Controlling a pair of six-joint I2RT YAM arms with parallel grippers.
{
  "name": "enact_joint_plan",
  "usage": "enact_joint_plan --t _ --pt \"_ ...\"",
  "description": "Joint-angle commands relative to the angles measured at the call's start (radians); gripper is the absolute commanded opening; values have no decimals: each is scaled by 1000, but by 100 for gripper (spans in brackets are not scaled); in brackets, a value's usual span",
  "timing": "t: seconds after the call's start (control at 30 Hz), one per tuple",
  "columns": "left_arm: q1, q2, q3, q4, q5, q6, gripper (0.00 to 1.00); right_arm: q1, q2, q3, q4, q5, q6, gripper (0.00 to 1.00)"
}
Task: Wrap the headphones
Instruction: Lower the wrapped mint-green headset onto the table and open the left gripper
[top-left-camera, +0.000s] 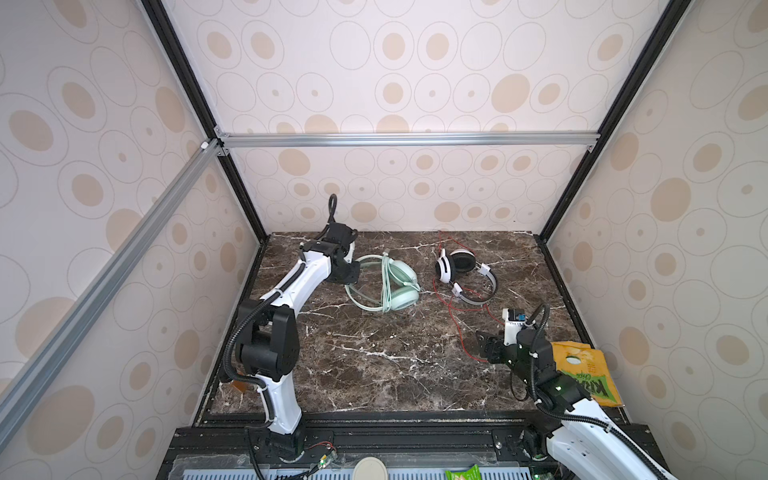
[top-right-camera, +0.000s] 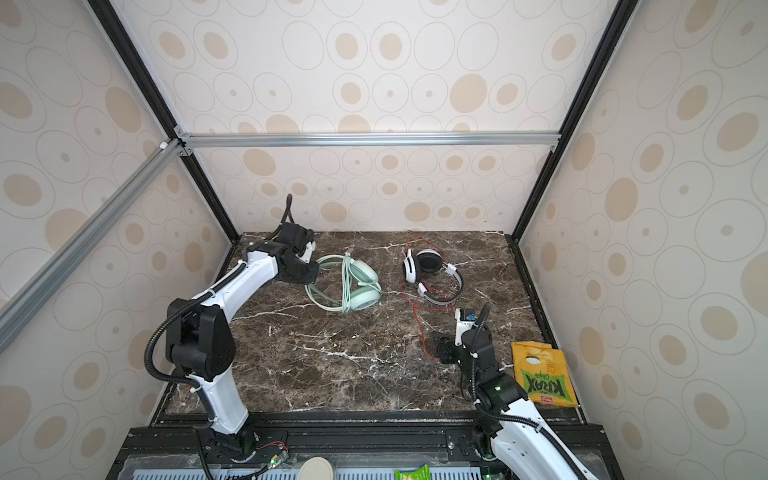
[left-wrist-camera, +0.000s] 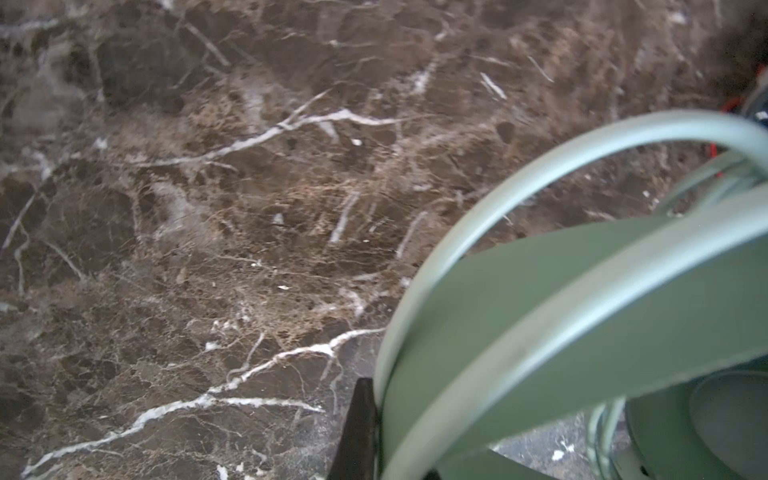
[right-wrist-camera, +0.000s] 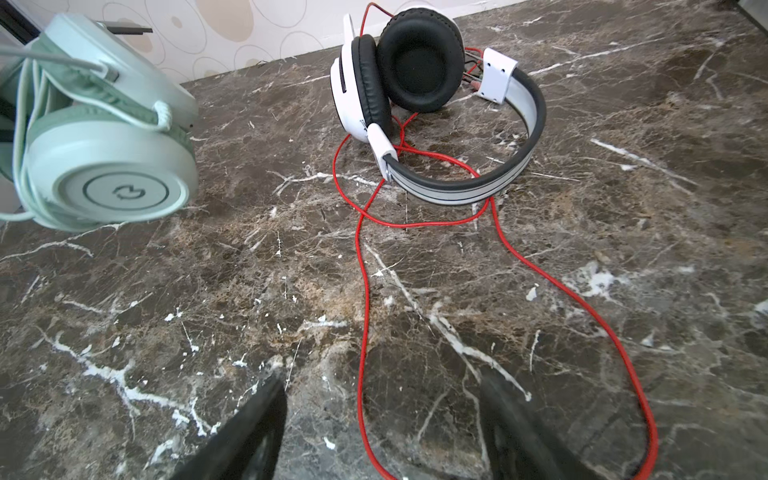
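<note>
Seemingly half done: left tool (top-left-camera: 354, 275) clenches the wrapped mint-green headset (top-left-camera: 401, 282) at eleven o'clock; the white-and-black headset (top-left-camera: 451, 266) has its red cable (right-wrist-camera: 367, 291) lying loose beneath the released right tool (right-wrist-camera: 382, 395).

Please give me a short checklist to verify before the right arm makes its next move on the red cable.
1. The left gripper is shut on the headband of the mint-green headphones: ok.
2. The pale green cable is wound around that headset: ok.
3. The right gripper is open: ok.
4. The red cable passes between its fingers in the right wrist view: ok.
5. The red cable is wrapped on the white-and-black headphones: not ok, it lies loose on the table.
6. The plug end of the red cable is free: cannot tell.
</note>
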Motion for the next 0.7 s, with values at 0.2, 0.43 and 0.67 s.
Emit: enact_joint_plan --t 0.2,0.43,0.67 --pt "227 122 -3 206 120 -251 0 -4 -64 -38 26 -2 -4 75" --pt "269 279 121 206 146 -342 0 -3 -67 -29 3 14 -9 74" --pt "284 381 207 187 142 -375 0 -3 -78 -27 -6 21 -16 74"
